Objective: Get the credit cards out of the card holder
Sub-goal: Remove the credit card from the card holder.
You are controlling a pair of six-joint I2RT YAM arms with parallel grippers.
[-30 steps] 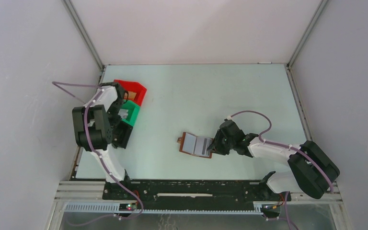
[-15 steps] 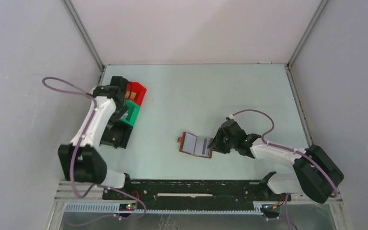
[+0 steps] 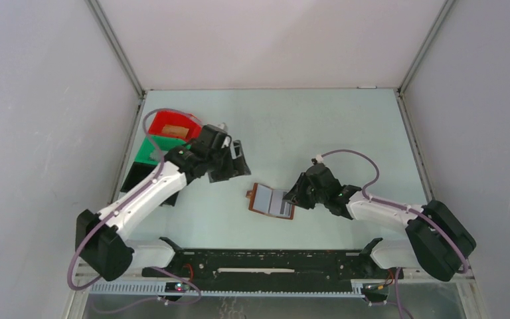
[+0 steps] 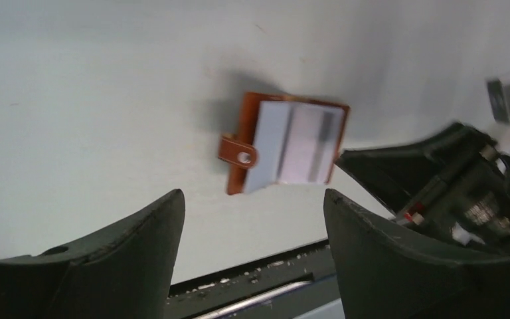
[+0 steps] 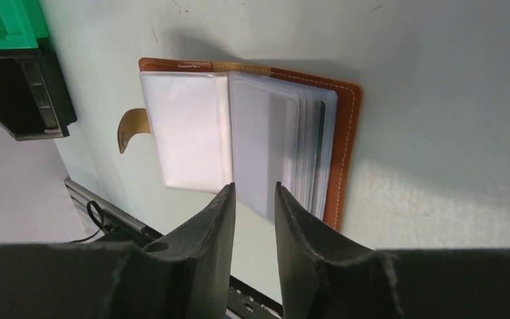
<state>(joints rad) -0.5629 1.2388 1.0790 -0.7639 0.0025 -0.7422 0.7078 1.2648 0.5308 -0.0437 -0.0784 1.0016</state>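
Nearest your side of the table (image 3: 345,133), the card holder (image 3: 271,201) lies open and flat near the middle, brown leather down. Its strap tab (image 5: 133,130) sticks out on the side away from the right arm. Clear sleeves fan across both panels. The credit cards (image 5: 319,156) are in the stacked sleeves on the right-hand panel, and only a dark sliver of them shows.

Your right gripper (image 5: 254,193) sits at that panel's edge, low over the sleeves. Its fingers (image 5: 220,212) are a narrow slit apart with a sleeve edge showing through the gap. You cannot tell from the wrist view whether either finger touches the plastic.

Farther out and to the left, your left gripper (image 3: 236,159) hangs above bare table with its fingers (image 4: 163,219) spread wide and nothing between them. It faces the card holder from well apart.

Along the left edge beyond it stand a black bin (image 3: 138,179), then a green bin (image 3: 151,150), then a red bin (image 3: 172,123) farthest back.
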